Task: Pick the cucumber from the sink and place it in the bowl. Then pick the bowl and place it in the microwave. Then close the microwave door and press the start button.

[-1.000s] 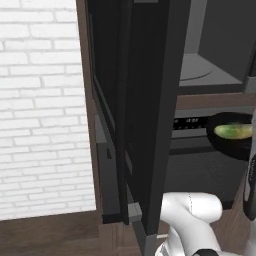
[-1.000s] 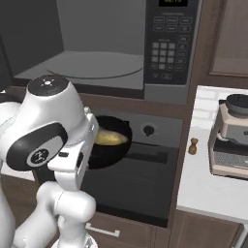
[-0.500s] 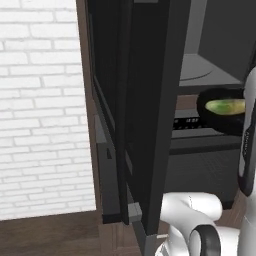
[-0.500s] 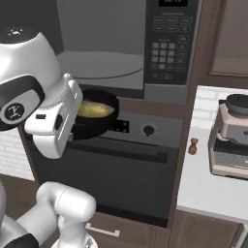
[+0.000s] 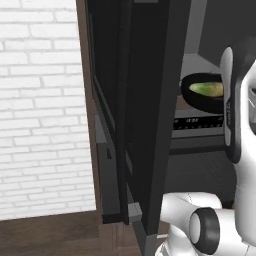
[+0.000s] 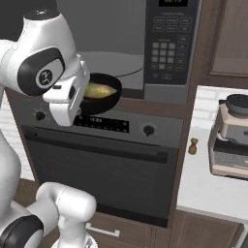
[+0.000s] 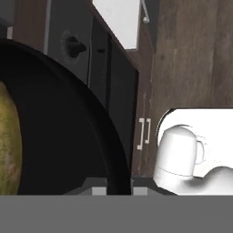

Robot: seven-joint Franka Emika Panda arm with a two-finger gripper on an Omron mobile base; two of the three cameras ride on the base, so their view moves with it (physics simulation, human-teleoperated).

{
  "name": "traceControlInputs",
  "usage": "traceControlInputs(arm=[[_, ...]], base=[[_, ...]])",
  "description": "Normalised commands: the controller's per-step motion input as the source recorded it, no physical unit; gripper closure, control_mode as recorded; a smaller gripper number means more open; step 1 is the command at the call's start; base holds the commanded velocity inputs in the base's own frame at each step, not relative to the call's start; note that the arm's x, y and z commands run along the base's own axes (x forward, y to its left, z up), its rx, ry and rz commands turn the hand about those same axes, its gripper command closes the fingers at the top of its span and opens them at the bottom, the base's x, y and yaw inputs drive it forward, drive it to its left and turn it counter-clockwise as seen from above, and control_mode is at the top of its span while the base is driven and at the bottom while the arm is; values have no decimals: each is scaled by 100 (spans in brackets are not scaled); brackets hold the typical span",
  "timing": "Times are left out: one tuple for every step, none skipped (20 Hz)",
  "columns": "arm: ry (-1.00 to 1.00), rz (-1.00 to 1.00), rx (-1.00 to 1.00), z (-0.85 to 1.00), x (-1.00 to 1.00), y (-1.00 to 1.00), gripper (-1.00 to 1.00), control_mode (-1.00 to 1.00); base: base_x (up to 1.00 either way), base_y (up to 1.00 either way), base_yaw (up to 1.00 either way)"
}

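Already the first step looks finished: at the left, the wide dark grey microwave door stands swung open, and to its right the yellowish-green cucumber lies inside the small round black bowl. The two-finger gripper is pinched shut on the bowl's rim, holding it in the air just before the open grey cavity of the built-in microwave, above the oven. Setting it on the turntable, closing the door and pressing start remain.
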Motion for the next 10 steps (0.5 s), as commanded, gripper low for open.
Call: traceControlInputs(arm=[[-8, 0, 0, 7, 56, 0, 100, -100], [-9, 0, 0, 5, 50, 0, 100, -100], [-10, 0, 0, 9, 51, 0, 100, -100], [-10, 0, 0, 7, 49, 0, 100, -100], [-9, 0, 0, 7, 49, 0, 100, -100], [-10, 0, 0, 7, 47, 0, 100, -100], [-11, 0, 0, 9, 46, 0, 100, -100], [-12, 0, 0, 10, 46, 0, 100, -100], [-13, 0, 0, 19, 46, 0, 100, -100], [-12, 0, 0, 20, 44, 0, 100, -100]], base=[[0, 0, 0], [0, 0, 0], [0, 0, 0], [0, 0, 0], [0, 0, 0], [0, 0, 0], [0, 0, 0], [0, 0, 0], [0, 0, 0], [0, 0, 0]])
